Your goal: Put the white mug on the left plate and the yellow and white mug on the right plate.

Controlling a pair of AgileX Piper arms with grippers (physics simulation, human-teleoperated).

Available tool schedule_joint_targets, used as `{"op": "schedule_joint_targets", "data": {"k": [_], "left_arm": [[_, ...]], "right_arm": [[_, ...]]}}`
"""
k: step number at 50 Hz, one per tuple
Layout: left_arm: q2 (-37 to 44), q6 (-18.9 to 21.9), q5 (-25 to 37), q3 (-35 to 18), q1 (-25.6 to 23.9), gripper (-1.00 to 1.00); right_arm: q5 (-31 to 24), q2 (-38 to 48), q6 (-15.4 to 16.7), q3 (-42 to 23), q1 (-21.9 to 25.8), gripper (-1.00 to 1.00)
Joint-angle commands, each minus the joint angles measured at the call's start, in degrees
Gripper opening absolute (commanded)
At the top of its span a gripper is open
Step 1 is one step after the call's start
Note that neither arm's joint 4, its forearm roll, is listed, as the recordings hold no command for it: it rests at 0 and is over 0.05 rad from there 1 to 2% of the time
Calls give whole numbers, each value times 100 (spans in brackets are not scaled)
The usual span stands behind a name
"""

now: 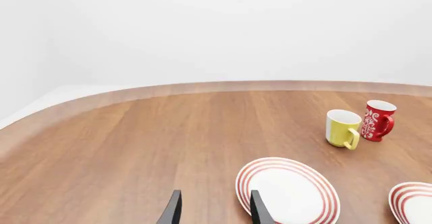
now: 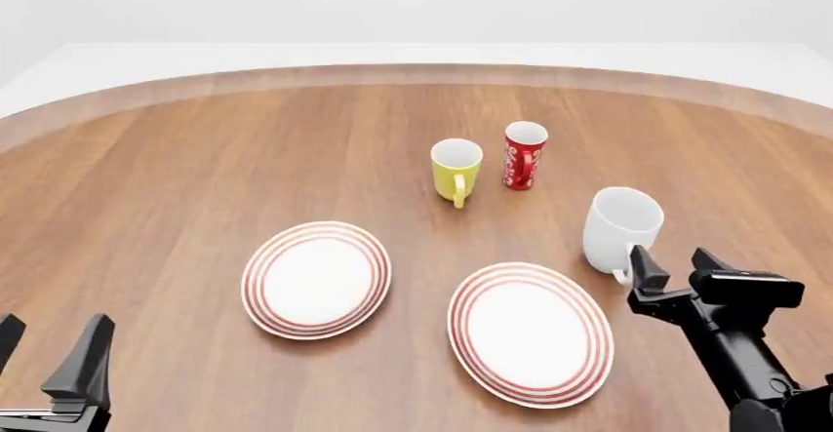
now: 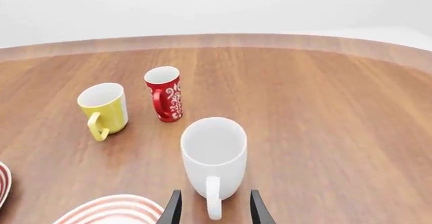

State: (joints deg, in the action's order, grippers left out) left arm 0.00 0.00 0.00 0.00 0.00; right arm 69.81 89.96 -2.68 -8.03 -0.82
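3 mugs upright on desk (image 2: 156, 159), none on a plate. White mug (image 2: 622, 225) stands just right of right plate (image 2: 530, 333), handle toward right claw (image 2: 677, 278), whose fingers are apart w/ the handle just ahead of the gap, not touching. Yellow mug (image 2: 456, 169) sits further back beside red mug (image 2: 525, 154), close but apart. Left plate (image 2: 316, 278) bare. Left claw (image 2: 46, 354) spread wide, near desk's front-left edge, well apart from everything.

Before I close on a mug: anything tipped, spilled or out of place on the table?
Nothing stands out. The white mug, yellow and white mug and red mug all stand upright, and both plates lie flat and bare.
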Motion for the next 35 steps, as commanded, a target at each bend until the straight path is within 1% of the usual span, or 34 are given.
{"op": "schedule_joint_targets", "data": {"k": [1, 35], "left_arm": [[0, 0, 0, 0, 0, 100], [0, 0, 0, 0, 0, 100]], "right_arm": [[7, 325, -37, -203, -6, 100], [8, 895, -17, -511, 52, 100]]}}
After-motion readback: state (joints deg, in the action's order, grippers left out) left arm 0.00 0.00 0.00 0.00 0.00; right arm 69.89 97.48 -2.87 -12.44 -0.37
